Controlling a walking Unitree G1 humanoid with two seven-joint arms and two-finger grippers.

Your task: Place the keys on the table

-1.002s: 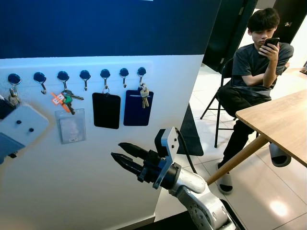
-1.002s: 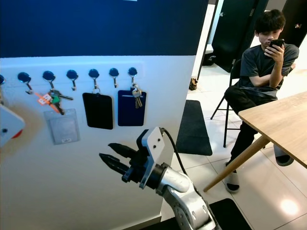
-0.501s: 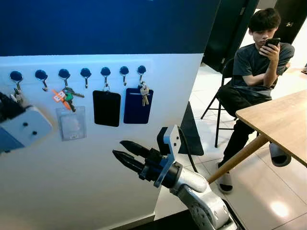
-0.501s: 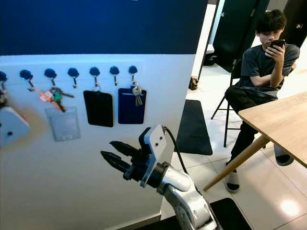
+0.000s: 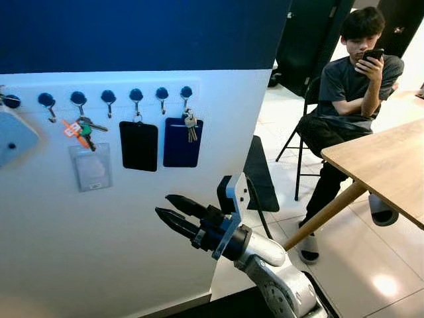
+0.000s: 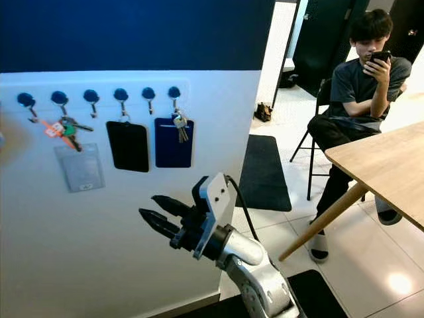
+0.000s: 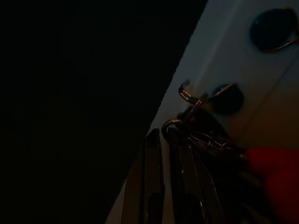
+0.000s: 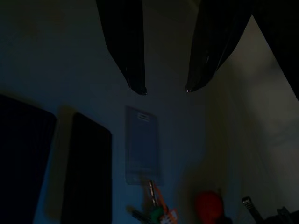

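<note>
**Item: key bunch, lifting off wall hook**

Location: keys (image 7: 196, 135) hang on the end hook (image 7: 187, 95), far from the wooden worktop (image 5: 391, 165).
Left tool (image 7: 170, 186): fingers nearly together at the ring; grasp cannot be told.
Right tool (image 5: 171, 212): released, idle.
Method: clamp the ring, lift clear of the hook tip, then withdraw.

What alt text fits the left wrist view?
Dark close-up: the left gripper, fingers nearly together, at a bunch of keys hanging on a wall hook, a red tag beside them and another round hook further along.
</note>
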